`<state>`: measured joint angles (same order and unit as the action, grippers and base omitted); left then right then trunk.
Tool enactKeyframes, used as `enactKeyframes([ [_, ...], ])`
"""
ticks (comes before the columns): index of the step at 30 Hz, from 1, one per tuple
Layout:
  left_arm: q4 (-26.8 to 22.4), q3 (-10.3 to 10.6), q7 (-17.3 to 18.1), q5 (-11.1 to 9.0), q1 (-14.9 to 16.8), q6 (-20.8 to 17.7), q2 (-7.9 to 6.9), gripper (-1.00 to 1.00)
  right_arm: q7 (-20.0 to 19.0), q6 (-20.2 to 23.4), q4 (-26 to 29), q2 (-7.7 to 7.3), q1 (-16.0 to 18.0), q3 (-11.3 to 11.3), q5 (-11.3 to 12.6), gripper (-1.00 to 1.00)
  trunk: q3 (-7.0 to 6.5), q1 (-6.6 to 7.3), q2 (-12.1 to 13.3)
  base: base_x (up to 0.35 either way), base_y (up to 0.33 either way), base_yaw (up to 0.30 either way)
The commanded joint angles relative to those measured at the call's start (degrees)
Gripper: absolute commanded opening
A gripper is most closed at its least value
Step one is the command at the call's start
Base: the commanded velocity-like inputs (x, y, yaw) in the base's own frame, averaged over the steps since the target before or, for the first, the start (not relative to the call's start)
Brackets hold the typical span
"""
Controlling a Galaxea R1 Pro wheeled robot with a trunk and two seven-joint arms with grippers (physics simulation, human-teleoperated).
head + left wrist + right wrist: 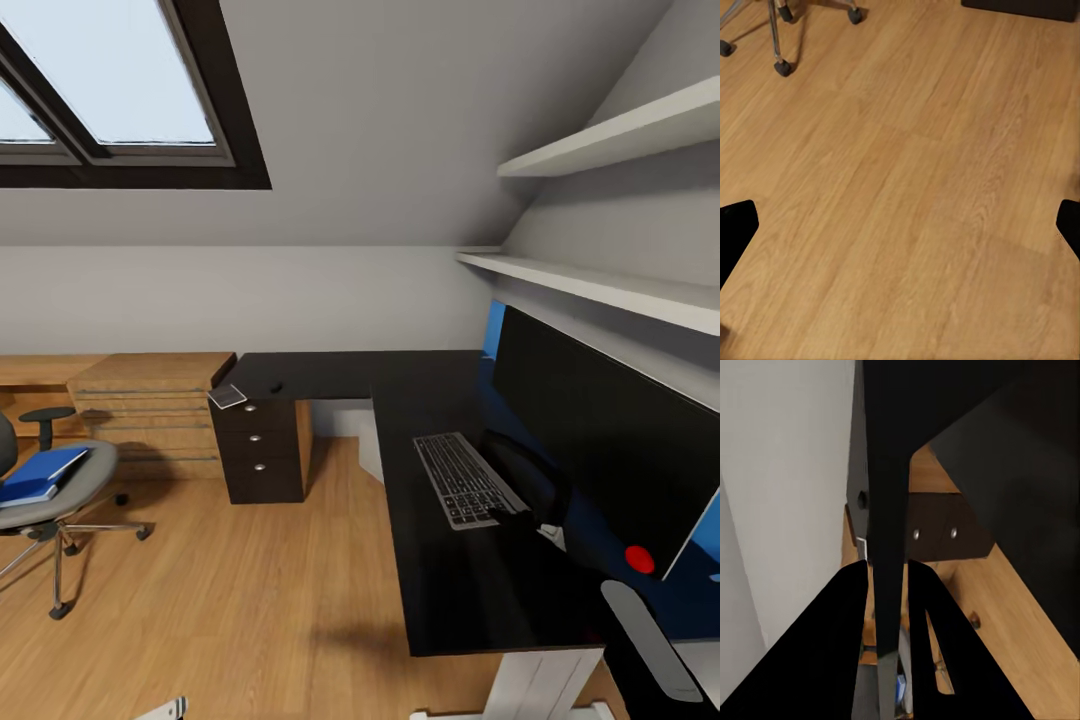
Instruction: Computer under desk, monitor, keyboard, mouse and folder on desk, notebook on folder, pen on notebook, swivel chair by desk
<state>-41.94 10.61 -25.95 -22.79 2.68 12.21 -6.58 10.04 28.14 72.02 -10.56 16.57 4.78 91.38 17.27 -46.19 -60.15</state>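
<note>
The right gripper (888,566) is clamped on the near end of the slim keyboard, one black finger (832,645) pressed to each face, over the long L-shaped desk with its glossy black top (440,590). In that grip is the slim silver-grey keyboard with dark keys (465,480). Well apart from it, on the desk's far wing, are the small black oval mouse (276,387) and the thin grey notebook (227,396) – above a black three-drawer cabinet (262,450). The left gripper (900,225) hangs released, its fingers spread wide over the oak plank floor (915,187). The casters of the grey padded swivel chair (782,67) lie ahead of it, and the bright blue folder (40,475) rests on that chair's seat – far from both grippers.
</note>
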Motion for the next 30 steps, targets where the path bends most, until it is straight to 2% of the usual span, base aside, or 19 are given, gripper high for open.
enactKeyframes([
  [1,0.00,0.47,-0.44,-0.60,0.07,0.36,-0.10,1.00,0.50,0.10,-0.18,0.01,0.05,0.07,0.98,-1.00,0.07,-0.01,-0.05,0.012,-0.014,0.000],
  [12,-0.07,0.46,-0.50,-0.62,0.04,0.45,-0.09,1.00,0.58,-0.99,-2.20,0.18,0.05,-0.09,1.17,-1.00,0.07,-0.01,-0.05,0.101,-0.095,0.000],
  [18,-0.07,0.45,-0.52,-0.65,0.04,0.45,-0.10,1.00,0.59,-5.29,-2.47,2.38,0.05,-0.12,1.09,-1.00,0.07,-0.01,-0.05,0.009,-0.009,0.000],
  [30,-0.07,0.42,-0.59,-0.62,0.05,0.45,-0.10,1.00,0.57,-6.16,-2.50,2.91,0.05,-0.12,1.06,-1.00,0.07,-0.01,-0.05,0.005,-0.003,0.000],
])
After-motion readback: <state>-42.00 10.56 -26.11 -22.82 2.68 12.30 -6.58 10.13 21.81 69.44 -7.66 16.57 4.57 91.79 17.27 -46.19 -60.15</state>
